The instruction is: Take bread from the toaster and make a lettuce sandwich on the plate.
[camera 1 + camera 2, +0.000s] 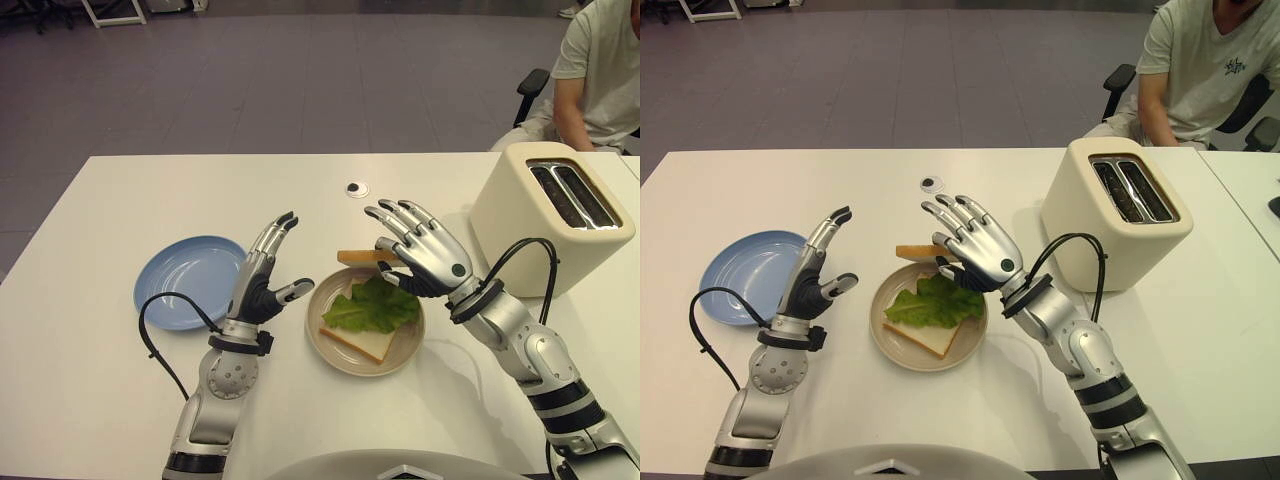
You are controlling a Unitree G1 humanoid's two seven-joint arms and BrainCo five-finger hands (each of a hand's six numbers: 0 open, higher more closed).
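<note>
Bread slice (355, 257) in rt robot hand (432, 256), over plate (346, 363) rim.

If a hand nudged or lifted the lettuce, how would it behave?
The lettuce looks thin and ruffled, so probably floppy and very light. It lies loose on the bottom slice in the plate, so a nudge would likely slide it. Toast in the right hand would probably pin it.

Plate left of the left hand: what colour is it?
Light blue plate; left eye view shows it best.
</note>
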